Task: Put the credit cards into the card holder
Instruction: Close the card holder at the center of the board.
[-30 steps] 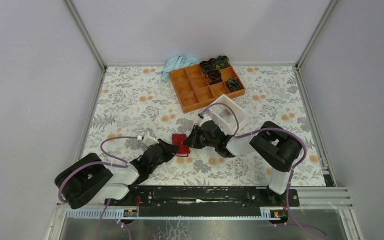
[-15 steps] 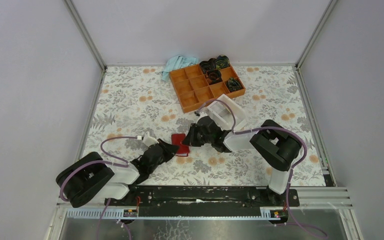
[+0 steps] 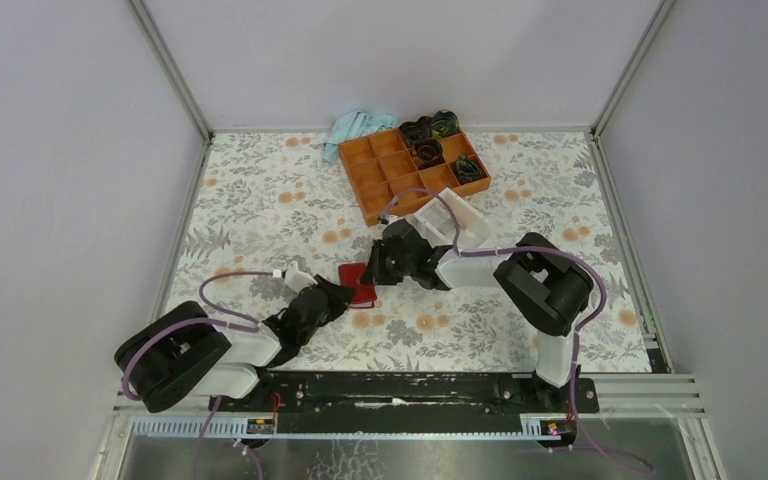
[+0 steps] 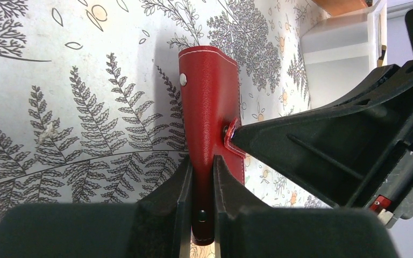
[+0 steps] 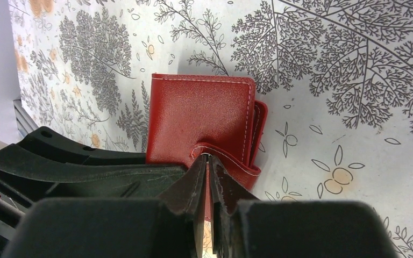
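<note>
The card holder point(image 3: 358, 281) is a small dark-red wallet, folded shut, on the floral table between both arms. My left gripper point(image 3: 344, 293) is shut on its near end, with the red leather squeezed between the pads point(image 4: 200, 161). From the other side my right gripper point(image 3: 373, 271) is shut on the snap tab point(image 5: 231, 161) at the wallet's edge. The wallet's red cover point(image 5: 199, 118) fills the middle of the right wrist view. In the left wrist view a silver snap stud point(image 4: 183, 79) shows on the card holder point(image 4: 209, 91). No credit cards are in view.
A whitish clear box point(image 3: 450, 222) stands right behind the right wrist, also visible as the box point(image 4: 339, 48). The orange compartment tray point(image 3: 415, 170) sits further back with dark items in its right cells. A light blue cloth point(image 3: 355, 128) lies at the back edge.
The right arm has swung left and slightly back, and its jaws have narrowed a little on the tab. The card holder has shifted slightly left. The left arm has barely moved.
</note>
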`<state>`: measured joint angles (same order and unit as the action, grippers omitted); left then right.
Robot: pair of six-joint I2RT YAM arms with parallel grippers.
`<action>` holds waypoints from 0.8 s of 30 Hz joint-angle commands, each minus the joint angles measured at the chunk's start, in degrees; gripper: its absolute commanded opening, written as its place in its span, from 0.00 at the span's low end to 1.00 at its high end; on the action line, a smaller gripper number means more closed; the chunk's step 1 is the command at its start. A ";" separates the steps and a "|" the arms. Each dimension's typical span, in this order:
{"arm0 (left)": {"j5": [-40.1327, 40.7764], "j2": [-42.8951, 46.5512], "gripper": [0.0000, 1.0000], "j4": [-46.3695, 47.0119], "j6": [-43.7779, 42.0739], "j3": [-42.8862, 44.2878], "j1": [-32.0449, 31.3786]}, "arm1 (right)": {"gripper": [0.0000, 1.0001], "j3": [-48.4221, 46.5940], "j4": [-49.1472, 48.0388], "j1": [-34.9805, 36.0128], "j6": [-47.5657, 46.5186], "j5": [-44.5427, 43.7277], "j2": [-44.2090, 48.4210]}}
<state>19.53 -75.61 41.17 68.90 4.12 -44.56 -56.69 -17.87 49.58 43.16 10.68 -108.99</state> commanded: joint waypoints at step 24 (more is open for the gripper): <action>-9.11 -10.47 0.00 -8.60 -6.33 2.17 -1.38 | 0.09 -17.42 25.08 2.95 -10.08 4.18 -15.89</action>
<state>22.22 -80.99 44.29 68.66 5.76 -44.18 -73.41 3.51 48.95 34.76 11.90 -115.44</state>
